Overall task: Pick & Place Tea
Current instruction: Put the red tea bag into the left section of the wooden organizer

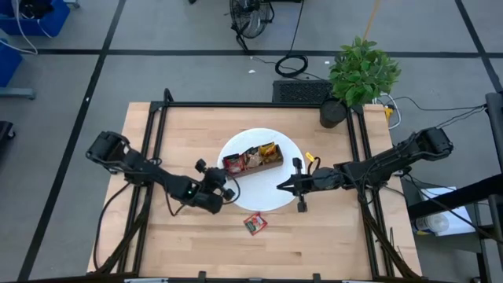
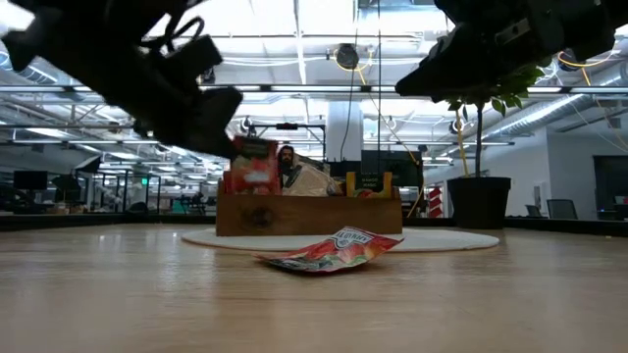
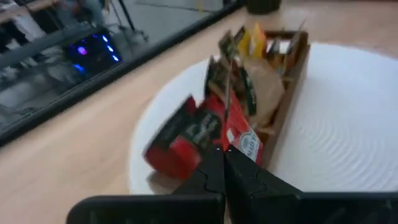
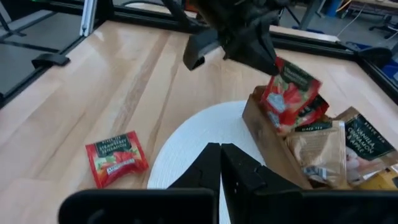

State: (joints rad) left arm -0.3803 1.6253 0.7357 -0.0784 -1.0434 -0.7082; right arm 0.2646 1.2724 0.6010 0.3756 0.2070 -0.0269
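A brown wooden tray [image 1: 275,160] stands on a round white plate [image 1: 263,203] and holds several tea sachets, red, tan and yellow, on edge. My left gripper [image 4: 268,65] reaches in from the table's left, shut on a red tea sachet [image 4: 287,94] over the tray's left end compartment. One more red sachet [image 1: 255,223] lies flat on the bare wood, nearer than the plate. My right gripper [image 1: 281,187] hovers shut over the plate's right part with nothing in it. My left gripper pinches the red sachet by its upper corner [image 4: 277,71] between its two fingers. The fingers come slanting down from the table's left. The sachet hangs tilted below them, its lower end [image 2: 251,184] down among the other sachets in the tray's left end compartment.
A potted plant [image 1: 357,75] stands at the table's far right corner. A black frame [image 1: 259,104] runs along the table's far and side edges. Bare wood lies along the near edge around the loose sachet [image 4: 116,158].
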